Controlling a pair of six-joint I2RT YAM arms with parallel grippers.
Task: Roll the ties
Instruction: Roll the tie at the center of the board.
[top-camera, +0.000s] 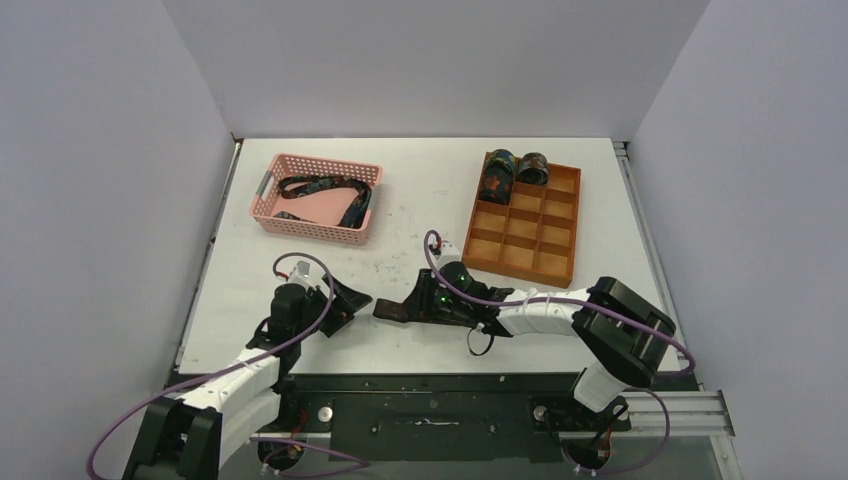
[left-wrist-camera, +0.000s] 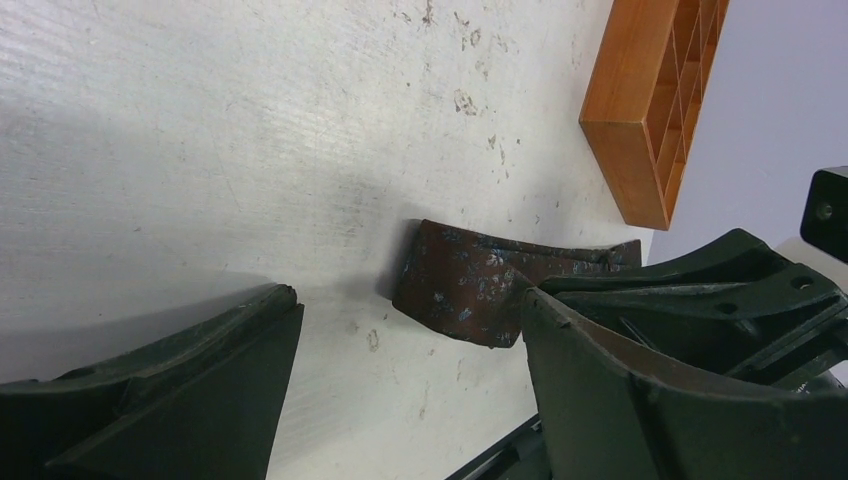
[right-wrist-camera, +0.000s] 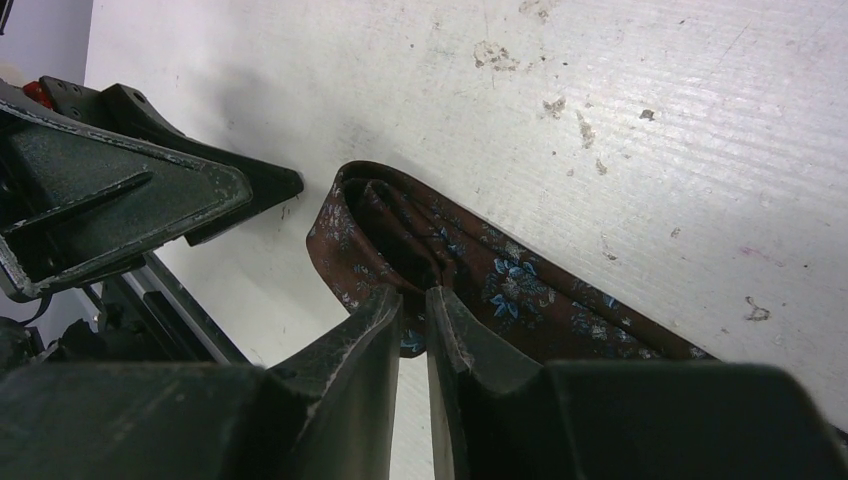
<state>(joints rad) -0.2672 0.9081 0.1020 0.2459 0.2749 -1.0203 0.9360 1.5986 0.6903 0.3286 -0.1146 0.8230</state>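
A dark brown tie (top-camera: 395, 310) with small blue flowers lies flat on the white table between my two arms, its left end folded over into a loose first turn (right-wrist-camera: 380, 215). My right gripper (right-wrist-camera: 413, 300) has its fingers drawn close together on the near edge of that folded end (top-camera: 425, 300). My left gripper (top-camera: 350, 300) stands open just left of the tie's end (left-wrist-camera: 470, 285), and nothing is between its fingers (left-wrist-camera: 407, 297). Three rolled ties (top-camera: 497, 176) (top-camera: 532, 168) stand in the back compartments of the wooden tray (top-camera: 470, 245).
A pink basket (top-camera: 268, 190) at the back left holds more unrolled ties (top-camera: 330, 190). The tray's orange corner (left-wrist-camera: 625, 150) shows in the left wrist view, beyond the tie. Purple cables loop along both arms. The table's near edge lies in front of the grippers.
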